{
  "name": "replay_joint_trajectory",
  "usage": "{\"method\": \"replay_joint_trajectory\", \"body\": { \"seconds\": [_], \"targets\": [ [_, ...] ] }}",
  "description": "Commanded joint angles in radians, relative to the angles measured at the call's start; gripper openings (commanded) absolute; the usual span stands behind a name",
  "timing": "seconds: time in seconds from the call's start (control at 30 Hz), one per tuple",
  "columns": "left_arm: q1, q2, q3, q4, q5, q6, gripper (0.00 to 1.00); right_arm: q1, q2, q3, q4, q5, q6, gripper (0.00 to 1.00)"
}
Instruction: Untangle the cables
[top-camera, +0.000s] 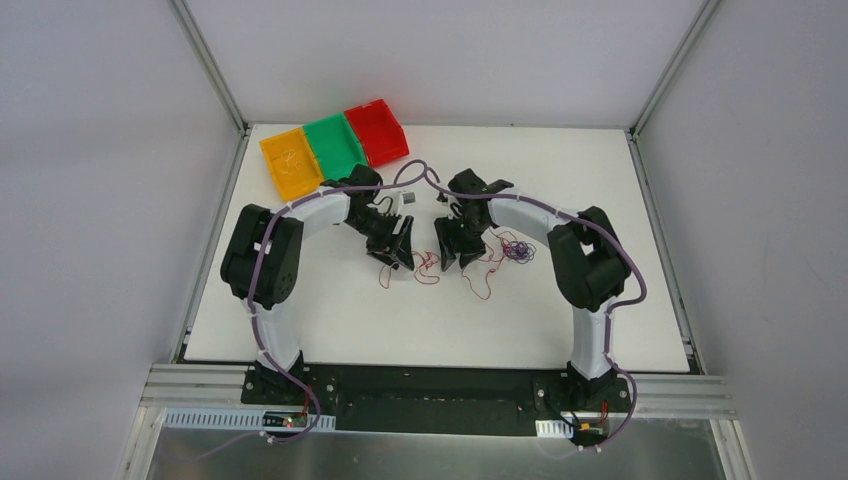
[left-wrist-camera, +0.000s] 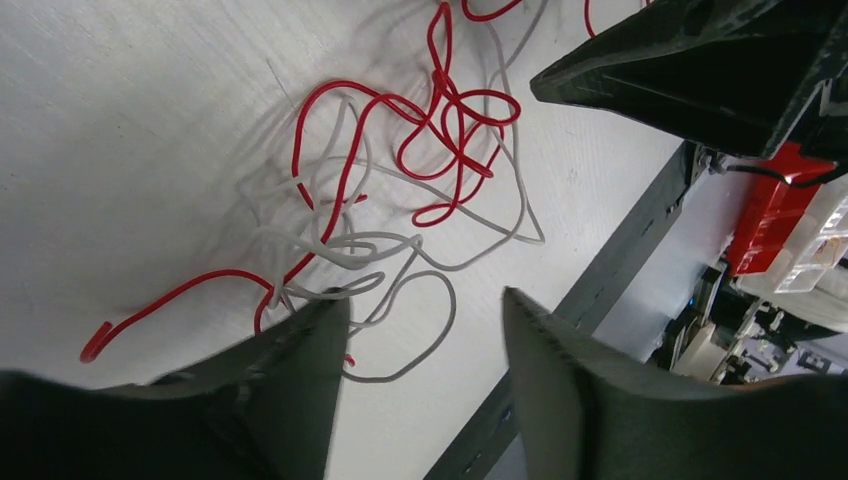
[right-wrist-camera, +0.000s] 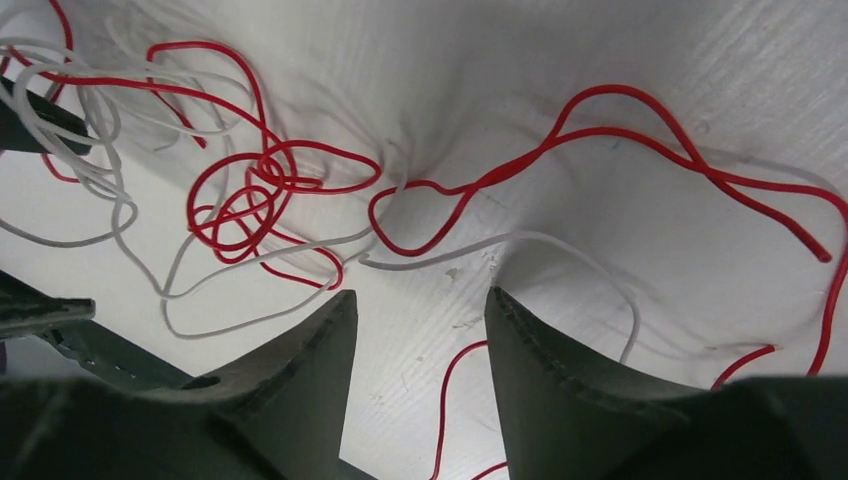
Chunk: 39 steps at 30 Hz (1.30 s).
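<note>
A tangle of red cable (top-camera: 428, 268) and whitish cable lies mid-table between my two grippers. A purple-blue and dark bundle (top-camera: 517, 250) lies just right of the right gripper. My left gripper (top-camera: 398, 252) is open and low over the tangle. In the left wrist view (left-wrist-camera: 425, 300) its jaws stand wide apart, and the left fingertip (left-wrist-camera: 318, 318) is at the edge of the whitish loops (left-wrist-camera: 400, 290), with red loops (left-wrist-camera: 440, 110) beyond. My right gripper (top-camera: 452, 250) is open. In the right wrist view (right-wrist-camera: 418, 295) a red strand (right-wrist-camera: 445, 400) runs between the jaws, and the red knot (right-wrist-camera: 260, 190) and a whitish strand (right-wrist-camera: 500, 243) lie ahead.
Yellow (top-camera: 292, 162), green (top-camera: 336, 146) and red (top-camera: 377, 131) bins stand in a row at the back left. The two grippers point toward each other, a short gap apart. The right gripper's finger (left-wrist-camera: 700, 60) shows in the left wrist view.
</note>
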<state>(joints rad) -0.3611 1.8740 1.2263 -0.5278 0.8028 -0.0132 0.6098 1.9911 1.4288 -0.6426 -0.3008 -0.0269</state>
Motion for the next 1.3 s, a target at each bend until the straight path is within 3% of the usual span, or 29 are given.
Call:
{"method": "replay_joint_trajectory", "body": {
  "seconds": [0.0, 0.13, 0.17, 0.4, 0.57, 0.77, 1.1, 1.27],
  "targets": [
    [-0.027, 0.006, 0.018, 0.012, -0.05, -0.013, 0.5, -0.008, 0.012, -0.008, -0.025, 0.052, -0.007, 0.5],
    [-0.022, -0.074, 0.008, -0.007, -0.053, 0.0, 0.03, -0.012, 0.02, -0.021, -0.045, 0.137, -0.037, 0.36],
    [-0.016, -0.105, 0.006, -0.022, -0.054, 0.003, 0.0, -0.016, 0.019, -0.031, -0.05, 0.157, -0.048, 0.33],
    [0.169, -0.396, 0.083, -0.162, -0.017, 0.077, 0.0, -0.071, -0.01, -0.113, -0.064, 0.268, -0.125, 0.0],
    [0.365, -0.499, 0.255, -0.24, -0.006, 0.101, 0.0, -0.095, -0.021, -0.17, -0.064, 0.329, -0.163, 0.0],
    [0.551, -0.482, 0.479, -0.255, -0.016, 0.075, 0.0, -0.105, -0.039, -0.202, -0.058, 0.372, -0.188, 0.0],
    [0.706, -0.378, 0.727, -0.255, -0.012, 0.017, 0.0, -0.17, -0.081, -0.269, -0.074, 0.408, -0.244, 0.0],
    [0.731, -0.325, 0.787, -0.255, -0.018, 0.017, 0.0, -0.193, -0.098, -0.281, -0.081, 0.39, -0.255, 0.0]
  ]
}}
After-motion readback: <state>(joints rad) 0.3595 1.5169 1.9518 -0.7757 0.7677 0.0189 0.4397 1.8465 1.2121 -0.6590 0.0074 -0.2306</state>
